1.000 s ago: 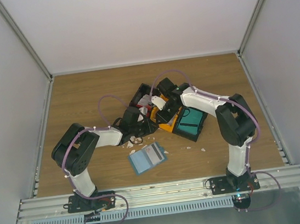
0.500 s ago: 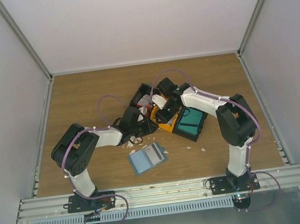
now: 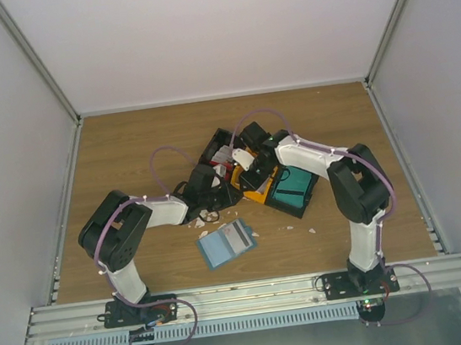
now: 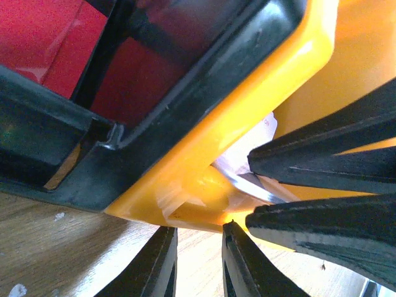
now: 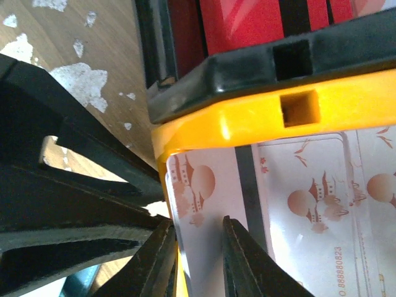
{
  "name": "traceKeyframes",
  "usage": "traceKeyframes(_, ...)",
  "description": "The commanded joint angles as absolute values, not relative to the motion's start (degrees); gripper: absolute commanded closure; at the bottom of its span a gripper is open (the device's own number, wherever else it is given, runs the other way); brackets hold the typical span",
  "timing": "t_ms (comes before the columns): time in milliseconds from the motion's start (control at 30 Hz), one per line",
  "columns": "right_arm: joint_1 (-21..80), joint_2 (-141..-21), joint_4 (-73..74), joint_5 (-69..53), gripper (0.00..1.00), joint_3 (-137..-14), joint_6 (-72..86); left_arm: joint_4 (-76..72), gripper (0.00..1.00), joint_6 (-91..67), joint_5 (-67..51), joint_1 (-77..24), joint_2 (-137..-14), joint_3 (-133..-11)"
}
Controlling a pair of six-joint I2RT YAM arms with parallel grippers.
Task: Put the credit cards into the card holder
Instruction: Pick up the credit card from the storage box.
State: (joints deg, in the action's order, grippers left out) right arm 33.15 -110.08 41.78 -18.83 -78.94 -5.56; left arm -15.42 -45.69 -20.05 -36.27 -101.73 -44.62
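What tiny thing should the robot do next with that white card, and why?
Probably the right gripper should pinch the credit card by its corner and ease it up. The card lies in the yellow bin, the fingertips stand right at its edge, and the card holder lies apart on the table.

One card holder point(image 3: 227, 243), one teal block point(image 3: 292, 186), at least one credit card point(image 5: 291, 204).

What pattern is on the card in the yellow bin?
Card: reddish pagodas and suns, right wrist view.
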Motion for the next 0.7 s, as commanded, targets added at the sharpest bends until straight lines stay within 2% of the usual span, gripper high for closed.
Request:
traceKeyframes(0, 33.7, -107.6, 41.7, -21.1, 0.79, -78.2, -5.5, -16.2, 0.77, -45.4, -17.9, -36.0, -101.9, -44.7)
traceKeyframes(267, 33.7, -106.9, 41.9, -20.8, 0.81, -78.0, -5.2, -16.1, 0.77, -45.2, -18.0, -36.0, -102.1, -45.0)
traceKeyframes(667, 33.7, -106.7, 40.6, -17.4, 0.99, -77.7, -3.8, -16.2, 0.77, -45.2, -17.9, -35.9, -101.2, -44.4)
